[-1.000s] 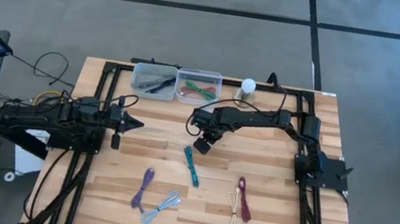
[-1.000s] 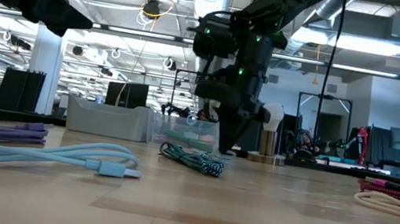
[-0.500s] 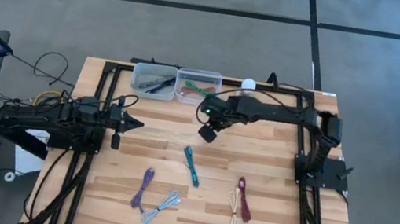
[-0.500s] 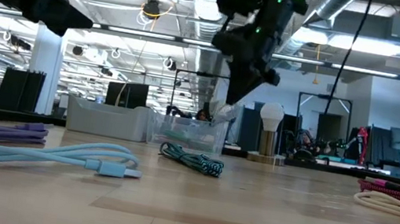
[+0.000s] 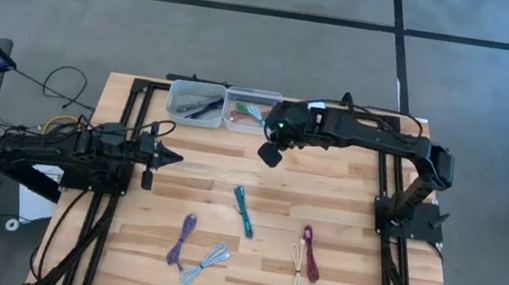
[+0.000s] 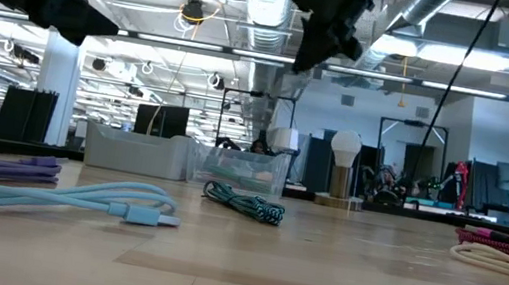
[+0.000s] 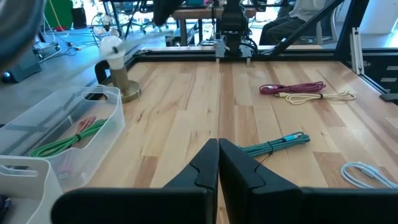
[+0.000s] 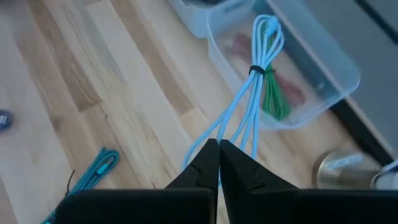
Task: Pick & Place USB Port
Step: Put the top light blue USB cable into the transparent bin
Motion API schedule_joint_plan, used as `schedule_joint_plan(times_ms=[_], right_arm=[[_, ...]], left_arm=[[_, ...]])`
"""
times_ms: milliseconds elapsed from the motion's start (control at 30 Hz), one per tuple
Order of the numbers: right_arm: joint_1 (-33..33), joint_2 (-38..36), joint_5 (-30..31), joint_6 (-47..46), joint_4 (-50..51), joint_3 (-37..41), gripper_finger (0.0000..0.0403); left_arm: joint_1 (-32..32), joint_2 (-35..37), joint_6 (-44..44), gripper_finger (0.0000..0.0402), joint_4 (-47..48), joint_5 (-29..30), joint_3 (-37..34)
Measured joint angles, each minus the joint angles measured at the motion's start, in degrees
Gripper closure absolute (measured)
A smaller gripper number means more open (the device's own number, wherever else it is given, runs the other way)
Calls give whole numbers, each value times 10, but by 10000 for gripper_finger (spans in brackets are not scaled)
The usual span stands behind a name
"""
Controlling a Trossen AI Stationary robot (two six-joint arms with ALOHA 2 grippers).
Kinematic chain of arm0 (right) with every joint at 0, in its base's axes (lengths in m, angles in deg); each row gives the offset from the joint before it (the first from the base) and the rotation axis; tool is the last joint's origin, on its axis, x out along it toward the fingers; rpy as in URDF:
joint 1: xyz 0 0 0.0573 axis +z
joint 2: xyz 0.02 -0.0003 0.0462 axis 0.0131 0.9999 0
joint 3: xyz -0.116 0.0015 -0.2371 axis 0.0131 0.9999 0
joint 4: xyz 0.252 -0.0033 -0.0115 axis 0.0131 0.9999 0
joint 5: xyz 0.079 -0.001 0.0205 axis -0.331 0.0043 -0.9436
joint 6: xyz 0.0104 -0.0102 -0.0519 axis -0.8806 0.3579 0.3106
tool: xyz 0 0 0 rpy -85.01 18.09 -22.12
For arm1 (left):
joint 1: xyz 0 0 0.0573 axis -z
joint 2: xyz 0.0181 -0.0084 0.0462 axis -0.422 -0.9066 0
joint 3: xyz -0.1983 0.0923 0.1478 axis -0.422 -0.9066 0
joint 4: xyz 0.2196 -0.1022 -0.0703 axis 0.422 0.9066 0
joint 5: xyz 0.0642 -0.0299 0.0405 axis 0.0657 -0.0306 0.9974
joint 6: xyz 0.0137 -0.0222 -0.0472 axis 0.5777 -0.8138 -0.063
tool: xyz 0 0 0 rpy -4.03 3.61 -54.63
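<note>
We see the right gripper [image 8: 217, 149] raised well above the table, its two dark fingers pressed together and clamped on a bundled light-blue USB cable [image 8: 258, 74] that hangs forward from the fingertips, tied near its middle by a dark band. In the right wrist view the cable's far end lies over the clear plastic bin [image 8: 323, 62], which already holds a green cable [image 8: 273, 102] and a red one [image 8: 292, 87]. From above, the right gripper [image 5: 270, 151] sits just beside that bin [image 5: 251, 109], at its near right corner, and the arm stretches back across to its base on the right of the table.

Next to this bin stands a second clear bin [image 5: 195, 101] with a dark cable inside. A small lamp with a white round bulb on a brass base [image 7: 115, 65] stands near the bins.

On the light wooden table [image 5: 348, 192] lie more bundled cables: a teal braided one [image 5: 243, 210] in the middle, a purple one [image 5: 184, 238] and another light-blue one [image 5: 204, 264] towards the front left, and a cream one [image 5: 297, 270] touching a dark-red one [image 5: 310, 253] towards the front right.

The left gripper [image 5: 167, 157] waits at the table's left edge, its fingers closed on nothing.
</note>
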Motion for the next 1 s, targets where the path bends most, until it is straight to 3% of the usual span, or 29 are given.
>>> schedule_joint_plan(times_ms=[300,600,1000], right_arm=[[-33,1,7,67,2,-11,403],[-68,74,-6,139,-15,-10,403],[-100,134,2,216,-118,-11,403]], left_arm=[[0,0,0,389,0,0,0],[0,-2,0,389,-4,0,0],[0,-12,3,389,-5,0,0]])
